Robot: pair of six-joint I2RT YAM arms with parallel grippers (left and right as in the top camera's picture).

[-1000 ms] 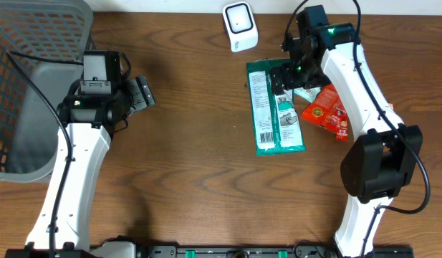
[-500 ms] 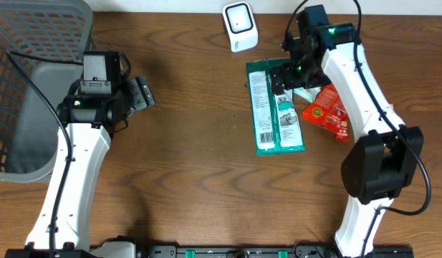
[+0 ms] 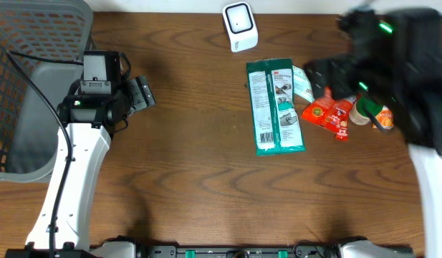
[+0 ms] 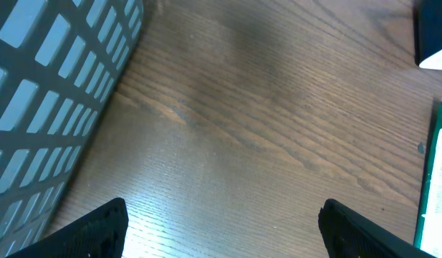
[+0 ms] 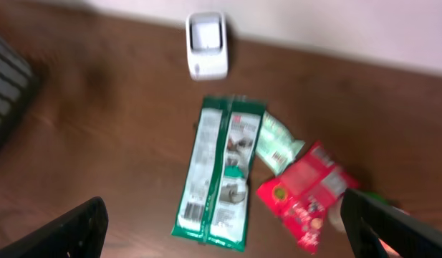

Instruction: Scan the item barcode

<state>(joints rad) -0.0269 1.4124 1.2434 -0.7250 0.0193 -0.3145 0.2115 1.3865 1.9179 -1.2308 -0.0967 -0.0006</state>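
Green packet, place: the green packet (image 3: 276,106) lies flat on the tabletop (image 3: 192,186), right of centre in the overhead view, long side running up and down the frame; nothing holds it.
Why it lies so: its barcode (image 3: 264,136) faces up near the lower left corner, so it probably has to be picked up and turned toward the scanner before it can be read.
Green packet, look: a long, flat, glossy pouch with a white printed strip down its left half and a small picture near the middle; likely light and floppy.
Neighbours: a pale sachet (image 3: 302,82) touches its upper right edge, and a red packet (image 3: 329,115) sits just beside its right side.
Scanner: the white scanner (image 3: 240,26) stands at the upper centre, apart from the packet's top end and close enough for a short carry.
Right claw: the right claw (image 5: 231,226) is spread wide and empty, high over the packets; its arm is a blur in the overhead view.
Left claw: the left claw (image 4: 228,226) is spread and empty over bare wood left of centre, well apart from the packet.
Basket: a grey basket (image 3: 34,43) fills the upper left corner, perhaps for scanned items.
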